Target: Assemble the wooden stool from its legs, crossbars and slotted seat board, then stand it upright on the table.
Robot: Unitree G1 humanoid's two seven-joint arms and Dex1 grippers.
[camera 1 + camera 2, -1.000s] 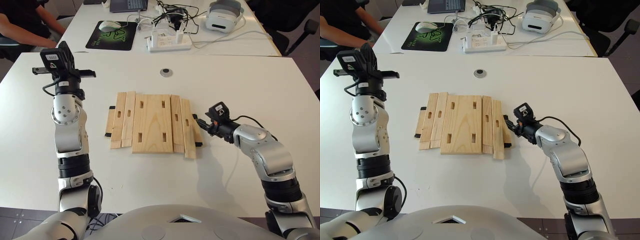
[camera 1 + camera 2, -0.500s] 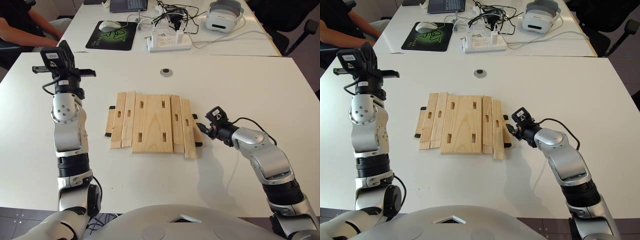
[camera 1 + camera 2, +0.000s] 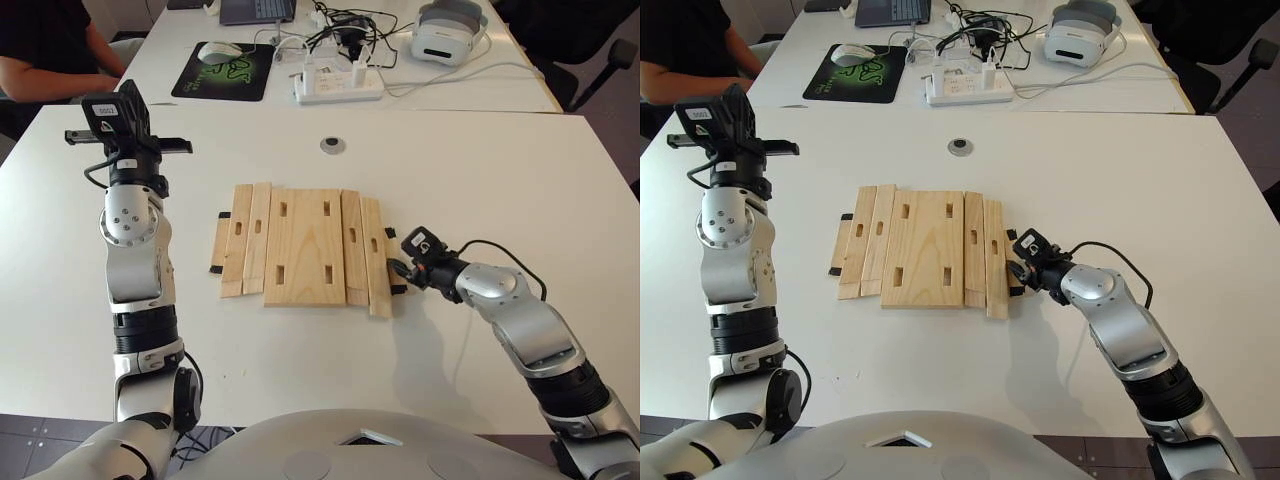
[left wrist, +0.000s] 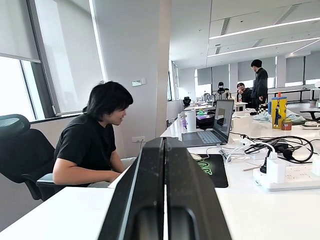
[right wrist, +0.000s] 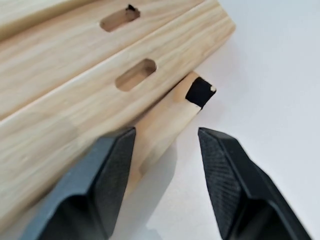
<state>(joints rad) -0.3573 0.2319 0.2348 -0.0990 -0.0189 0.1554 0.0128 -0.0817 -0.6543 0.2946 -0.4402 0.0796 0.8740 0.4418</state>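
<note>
My right hand (image 5: 165, 136) sits low on the white counter (image 3: 500, 170), its fingers spread wide to either side of a slim pale wooden bar with a black end cap (image 5: 170, 117), not closed on it. Just past that hand, the slotted wooden slats (image 3: 365, 250) and the wide pale slotted seat board (image 3: 305, 245) lie flat, side by side. My left hand (image 4: 164, 142) is raised well away from them, fingers pressed together, empty.

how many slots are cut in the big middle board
4 in the seat board: far-left slot, far-right slot, near-left slot, near-right slot. None seems hidden.
</note>
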